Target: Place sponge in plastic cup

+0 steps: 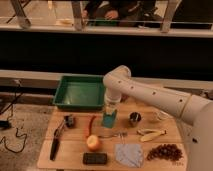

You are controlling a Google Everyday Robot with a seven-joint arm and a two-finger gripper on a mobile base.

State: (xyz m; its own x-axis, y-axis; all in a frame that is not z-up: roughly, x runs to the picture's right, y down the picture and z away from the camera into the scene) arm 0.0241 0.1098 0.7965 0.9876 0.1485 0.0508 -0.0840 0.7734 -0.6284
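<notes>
Camera view: the arm [150, 95] reaches in from the right over the surface [72, 148], and its hand [111, 105] points straight down, clamped, as far as I can see, on the sponge [111, 107], a teal block at its tip whose long side seems to run up and down. The cup [109, 120] stands upright to the right of the hand; touching or not, I can't tell. A move to the right, then a lowering, should do it
</notes>
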